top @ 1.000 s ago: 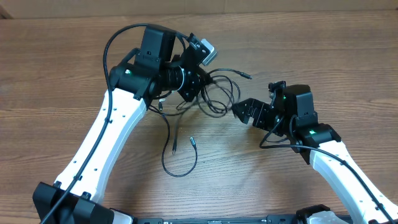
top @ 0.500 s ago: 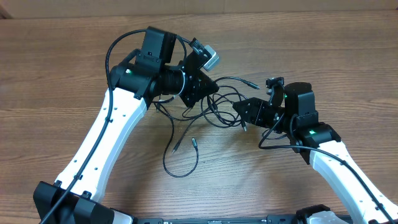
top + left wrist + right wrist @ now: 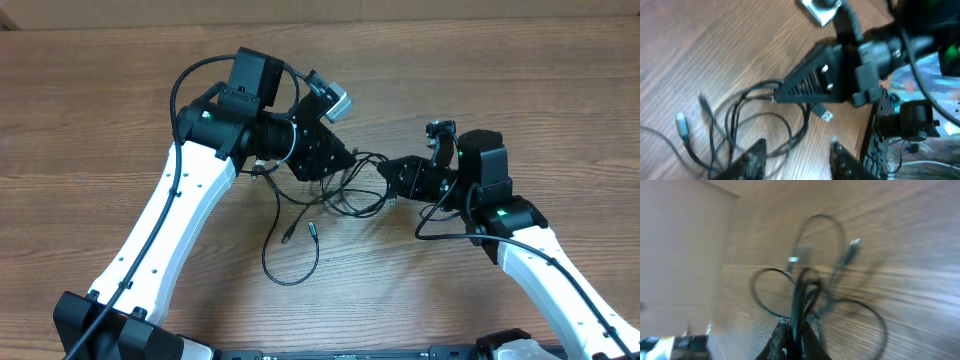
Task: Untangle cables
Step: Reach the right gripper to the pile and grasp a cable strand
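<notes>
Cables (image 3: pixel 362 205) in 1 tangle mid-worktop (image 3: pixel 100 110), between both arms. Clamps right jaws shut on a bunch of strands at tangle's right edge; from right wrist, same strands (image 3: pixel 800 297) straight out of the tips, loops and 2 plugs beyond, blurred. Holds left jaws part open over tangle's left side, fingers (image 3: pixel 752 160) apart, nothing gripped. Trails 1 loose loop (image 3: pixel 290 282) toward near edge, 2 plug ends (image 3: pixel 311 228) just above it. Silver-tipped plug (image 3: pixel 826 116) just below right jaws in left wrist view.
</notes>
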Available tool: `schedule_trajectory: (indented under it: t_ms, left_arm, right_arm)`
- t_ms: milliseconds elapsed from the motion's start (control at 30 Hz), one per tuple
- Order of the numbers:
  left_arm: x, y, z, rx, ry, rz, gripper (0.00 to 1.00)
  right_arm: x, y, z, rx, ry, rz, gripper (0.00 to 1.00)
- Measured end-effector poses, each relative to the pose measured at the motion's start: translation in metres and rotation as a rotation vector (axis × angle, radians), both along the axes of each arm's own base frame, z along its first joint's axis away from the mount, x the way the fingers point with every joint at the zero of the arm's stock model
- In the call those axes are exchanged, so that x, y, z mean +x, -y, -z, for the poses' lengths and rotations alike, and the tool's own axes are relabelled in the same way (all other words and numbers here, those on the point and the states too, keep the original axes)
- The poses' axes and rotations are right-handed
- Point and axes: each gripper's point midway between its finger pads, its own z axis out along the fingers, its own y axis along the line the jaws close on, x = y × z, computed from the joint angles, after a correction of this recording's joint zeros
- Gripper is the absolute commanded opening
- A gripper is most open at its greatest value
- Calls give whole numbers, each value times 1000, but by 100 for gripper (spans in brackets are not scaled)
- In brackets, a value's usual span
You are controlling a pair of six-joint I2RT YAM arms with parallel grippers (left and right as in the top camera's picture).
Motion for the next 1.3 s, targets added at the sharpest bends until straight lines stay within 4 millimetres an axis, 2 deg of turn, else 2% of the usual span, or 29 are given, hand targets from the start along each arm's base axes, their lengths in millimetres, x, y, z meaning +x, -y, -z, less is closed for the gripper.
schedule_trajectory:
  t_ms: [100, 200, 533, 800, 1067, 1300]
  left_arm:
    - [-2, -3, 4, 23, -17, -7, 43]
    - [-1, -4, 8, 32, -26, -10, 44]
    - [8, -4, 32, 79, -64, -22, 48]
    - [24, -28, 58, 262, -20, -101, 55]
    - [19, -37, 71, 318, -35, -99, 55]
    - [9, -39, 93, 338, -70, -80, 55]
  right_arm:
    - [2, -11, -18, 61, 70, -60, 4]
    - [-3, -18, -27, 102, 90, -113, 4]
    - [-16, -27, -33, 155, 75, -194, 4]
    - [-20, -29, -35, 169, 71, -215, 4]
    - [-17, -33, -49, 215, 108, -231, 4]
    - [-18, -36, -59, 252, 121, -248, 4]
